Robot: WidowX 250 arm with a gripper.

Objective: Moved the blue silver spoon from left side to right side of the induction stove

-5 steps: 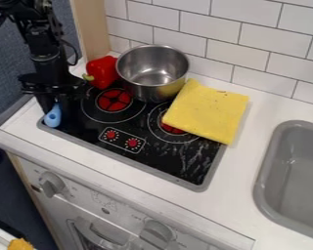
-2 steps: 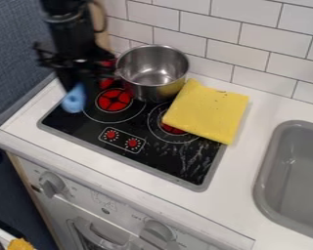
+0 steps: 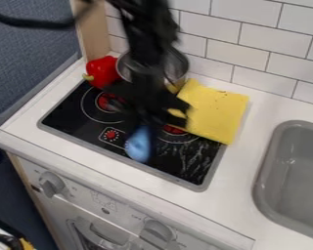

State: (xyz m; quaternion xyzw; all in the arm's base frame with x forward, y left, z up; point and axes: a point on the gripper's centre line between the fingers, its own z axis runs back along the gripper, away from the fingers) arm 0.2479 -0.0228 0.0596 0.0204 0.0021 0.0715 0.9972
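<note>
1. Gripper [image 3: 145, 128]: located near the centre of the frame, in front of the cooktop. State: pinching the blue spoon [image 3: 139, 146]; blurred at the grip.
2. Blue spoon: the blue handle extends below the gripper, its rounded end downward, over the front middle of the cooktop. Its metal part cannot be made out. Contact between the spoon and the cooktop surface cannot be determined.
3. Arm [image 3: 146, 31]: enters at the top edge, left of centre, and runs down to the gripper. A black cable [image 3: 38, 22] crosses the upper left.
4. Cooktop [image 3: 185, 168]: black with a grey rim, set in the white counter [image 3: 260, 141]. Red-centred burner [image 3: 108, 101] left of the gripper; red control mark [image 3: 111, 134] left of the spoon.
5. Metal pot [image 3: 179, 62]: upper centre, behind the arm and partly covered by it.
6. Red pepper [image 3: 103, 71]: upper left, just left of the pot, stem toward the left.
7. Yellow cloth [image 3: 214, 112]: right of the gripper, lying partly on the cooktop and partly on the counter.
8. Grey sink [image 3: 293, 171]: right edge.
9. White tiled wall [image 3: 251, 44]: upper right, behind the counter.
10. Appliance front [image 3: 87, 195]: lower left to bottom centre, bearing grey knobs [image 3: 52, 183].
</note>
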